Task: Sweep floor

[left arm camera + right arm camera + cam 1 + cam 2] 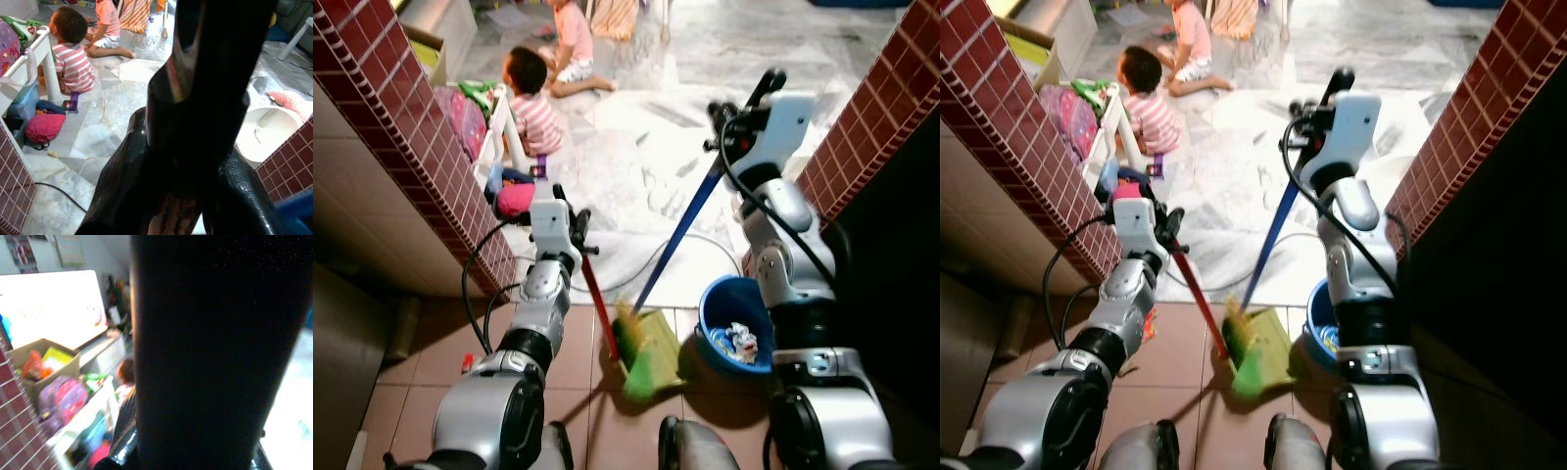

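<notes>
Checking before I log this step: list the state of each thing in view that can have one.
Left gripper: shut on the red-handled dustpan.
Right gripper: shut on the blue-handled broom.
Blue-handled broom: tilted, green bristles down at the dustpan.
Red-handled dustpan: pan on the tiles, handle leaning.
Blue bucket: upright, holding crumpled rubbish.

Two grippers: the left gripper closed on one red-handled dustpan, the right gripper closed on one blue handle running down to one green broom. One blue bucket sits below the right gripper. Two people sit on the floor beyond the left gripper, one in stripes, one in pink. Two brick walls flank the opening, one outside each gripper, the other opposite.
</notes>
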Robot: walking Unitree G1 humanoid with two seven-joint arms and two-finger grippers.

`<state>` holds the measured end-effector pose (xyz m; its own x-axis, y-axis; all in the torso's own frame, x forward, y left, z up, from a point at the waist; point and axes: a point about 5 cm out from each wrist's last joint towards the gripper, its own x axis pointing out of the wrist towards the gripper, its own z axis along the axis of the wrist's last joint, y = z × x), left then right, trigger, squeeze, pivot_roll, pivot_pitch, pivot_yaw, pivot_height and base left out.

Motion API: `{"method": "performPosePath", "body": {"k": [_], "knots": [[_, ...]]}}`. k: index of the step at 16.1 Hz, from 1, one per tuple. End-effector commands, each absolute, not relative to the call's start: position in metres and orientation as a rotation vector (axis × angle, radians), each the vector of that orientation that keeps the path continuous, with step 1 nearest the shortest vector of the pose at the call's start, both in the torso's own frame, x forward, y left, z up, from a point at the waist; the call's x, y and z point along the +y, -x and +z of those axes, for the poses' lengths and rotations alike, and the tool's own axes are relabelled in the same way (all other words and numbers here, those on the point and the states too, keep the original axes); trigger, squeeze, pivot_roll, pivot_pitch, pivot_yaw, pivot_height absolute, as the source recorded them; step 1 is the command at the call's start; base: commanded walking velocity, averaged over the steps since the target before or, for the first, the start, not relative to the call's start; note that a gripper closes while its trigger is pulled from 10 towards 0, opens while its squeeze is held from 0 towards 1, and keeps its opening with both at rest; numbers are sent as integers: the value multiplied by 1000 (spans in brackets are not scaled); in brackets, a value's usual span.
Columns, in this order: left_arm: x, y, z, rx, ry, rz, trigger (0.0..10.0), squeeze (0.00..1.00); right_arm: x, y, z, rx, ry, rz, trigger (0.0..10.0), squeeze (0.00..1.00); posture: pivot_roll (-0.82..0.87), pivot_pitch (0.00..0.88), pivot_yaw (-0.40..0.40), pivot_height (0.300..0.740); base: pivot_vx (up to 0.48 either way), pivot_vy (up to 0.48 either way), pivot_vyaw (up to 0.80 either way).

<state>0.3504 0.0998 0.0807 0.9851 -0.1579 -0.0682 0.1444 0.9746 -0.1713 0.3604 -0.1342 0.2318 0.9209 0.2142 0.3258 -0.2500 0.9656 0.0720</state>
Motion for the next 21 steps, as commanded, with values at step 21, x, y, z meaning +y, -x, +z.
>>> {"method": "performPosePath", "body": {"k": [21], "knots": [[107, -351, 101, -5, 140, -229, 10000, 0, -125, -347, 207, -383, 149, 169, 10000, 0, -127, 91, 24, 740, 0, 263, 0]]}}
